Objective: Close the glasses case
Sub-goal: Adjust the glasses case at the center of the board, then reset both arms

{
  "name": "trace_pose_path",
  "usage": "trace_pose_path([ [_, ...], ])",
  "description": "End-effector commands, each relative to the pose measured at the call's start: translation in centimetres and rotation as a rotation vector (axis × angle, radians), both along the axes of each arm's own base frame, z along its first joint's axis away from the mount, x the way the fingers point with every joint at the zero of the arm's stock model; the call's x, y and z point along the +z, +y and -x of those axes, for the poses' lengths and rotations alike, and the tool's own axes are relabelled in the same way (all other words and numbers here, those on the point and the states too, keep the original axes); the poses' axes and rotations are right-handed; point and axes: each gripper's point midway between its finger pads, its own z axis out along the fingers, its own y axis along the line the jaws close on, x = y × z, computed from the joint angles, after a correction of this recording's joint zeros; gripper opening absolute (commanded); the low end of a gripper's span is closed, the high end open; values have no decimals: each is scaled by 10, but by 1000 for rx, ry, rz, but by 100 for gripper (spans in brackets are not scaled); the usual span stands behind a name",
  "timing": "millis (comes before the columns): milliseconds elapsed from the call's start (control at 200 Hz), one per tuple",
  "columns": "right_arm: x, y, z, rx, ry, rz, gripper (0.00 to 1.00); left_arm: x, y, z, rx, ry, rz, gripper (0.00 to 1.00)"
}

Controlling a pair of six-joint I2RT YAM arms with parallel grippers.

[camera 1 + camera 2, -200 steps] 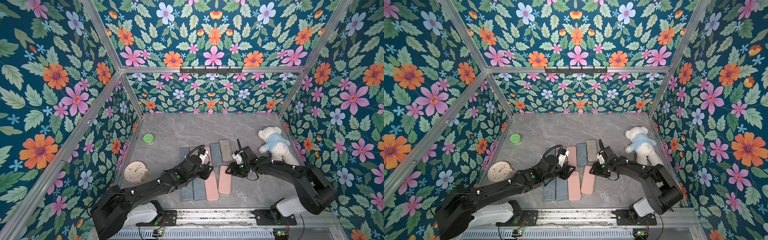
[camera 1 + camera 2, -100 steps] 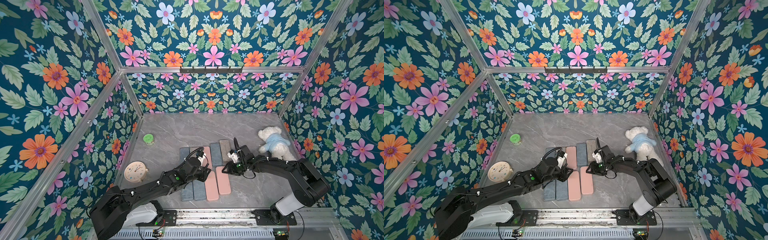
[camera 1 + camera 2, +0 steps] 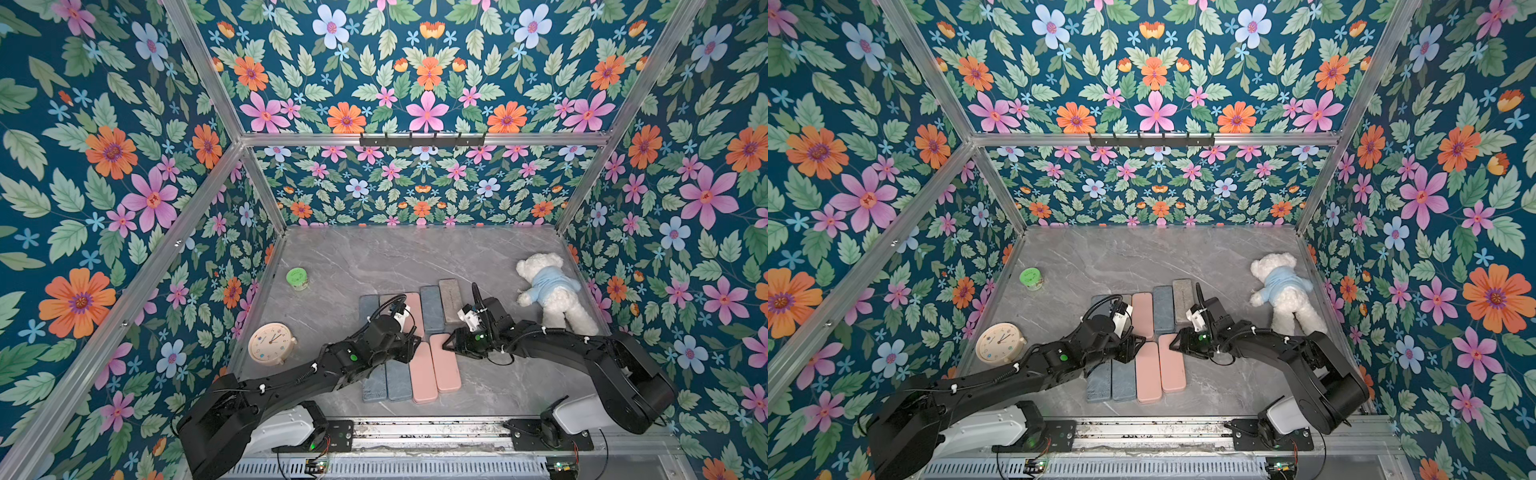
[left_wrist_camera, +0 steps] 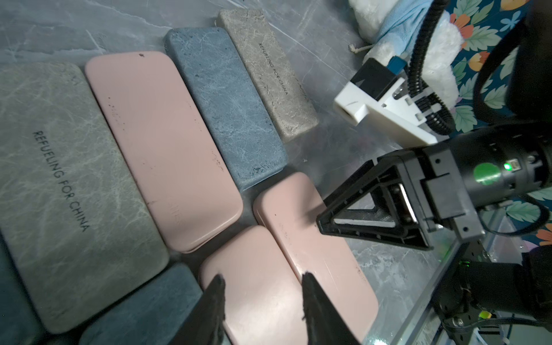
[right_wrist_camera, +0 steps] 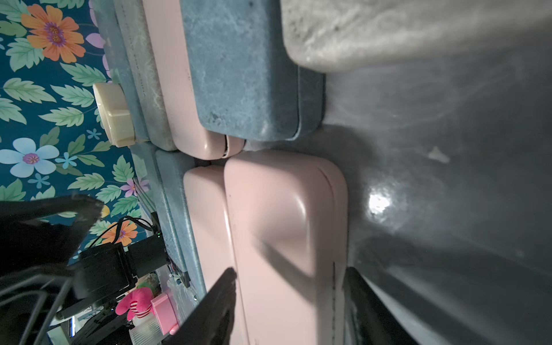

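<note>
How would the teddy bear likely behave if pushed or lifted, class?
Probably soft and floppy: the bear looks plush, with its limbs sprawled. Likely light for its size. Unlikely to roll, since it lies flat.

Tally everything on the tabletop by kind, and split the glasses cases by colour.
Pink smooth hard-shell glasses cases: 3
Blue textured glasses cases: 4
Grey textured glasses cases: 2
White plush teddy bear in a blue top: 1
Round cream alarm clock: 1
Small green-lidded round jar: 1
Total: 12
</note>
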Motion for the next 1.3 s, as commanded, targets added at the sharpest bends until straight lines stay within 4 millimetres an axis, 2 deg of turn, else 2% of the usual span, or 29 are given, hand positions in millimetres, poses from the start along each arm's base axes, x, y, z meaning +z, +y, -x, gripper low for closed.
trace_pose_path([
  [0, 16, -4, -7, -31, -44, -28, 68, 9, 8, -7, 47, -36, -3, 51],
  [45, 24, -13, -9, -48, -73, -24, 72, 14, 15, -11, 83, -63, -11, 56],
  [145, 51, -42, -17, -100, -175, 13, 90, 36, 45, -26, 208, -157, -43, 69],
  [175, 60, -56, -21, -131, -214, 32, 96, 43, 57, -31, 255, -183, -58, 74],
  [195, 68, -66, -24, -159, -249, 46, 99, 47, 66, -35, 290, -199, -66, 81],
  [280, 94, -119, -40, -300, -397, 146, 100, 67, 103, -54, 424, -273, -95, 98],
  [340, 108, -160, -53, -428, -477, 219, 100, 79, 132, -69, 528, -321, -135, 99],
  [410, 114, -204, -68, -597, -488, 244, 100, 91, 170, -86, 674, -380, -192, 99],
  [470, 113, -234, -79, -715, -470, 222, 100, 98, 199, -97, 792, -440, -243, 99],
  [520, 107, -261, -86, -814, -483, 298, 100, 103, 223, -102, 884, -490, -290, 99],
  [555, 104, -272, -91, -850, -509, 346, 100, 105, 236, -103, 934, -542, -317, 99],
  [600, 105, -281, -97, -869, -562, 381, 100, 106, 250, -101, 995, -610, -348, 99],
  [635, 105, -286, -100, -885, -594, 400, 100, 100, 260, -99, 1024, -654, -381, 99],
  [765, 113, -305, -105, -938, -793, 491, 100, 78, 278, -94, 1028, -787, -437, 99],
  [890, 114, -315, -104, -984, -963, 543, 100, 47, 290, -116, 995, -751, -470, 99],
  [930, 113, -314, -107, -977, -995, 567, 100, 37, 290, -124, 977, -744, -474, 99],
  [990, 115, -306, -118, -923, -1061, 616, 100, 41, 284, -133, 942, -812, -468, 99],
  [1055, 115, -288, -129, -813, -1048, 645, 100, 37, 279, -146, 895, -817, -465, 99],
  [1080, 121, -284, -131, -806, -1107, 648, 100, 26, 281, -151, 887, -777, -476, 99],
  [1095, 125, -284, -131, -814, -1142, 643, 100, 27, 280, -153, 881, -785, -460, 99],
  [1150, 136, -285, -132, -850, -1224, 631, 100, 25, 292, -150, 914, -775, -419, 99],
  [1225, 138, -286, -138, -843, -1221, 637, 100, 16, 307, -148, 943, -739, -347, 99],
  [1295, 125, -286, -134, -810, -1126, 674, 100, 13, 310, -158, 932, -734, -334, 99],
])
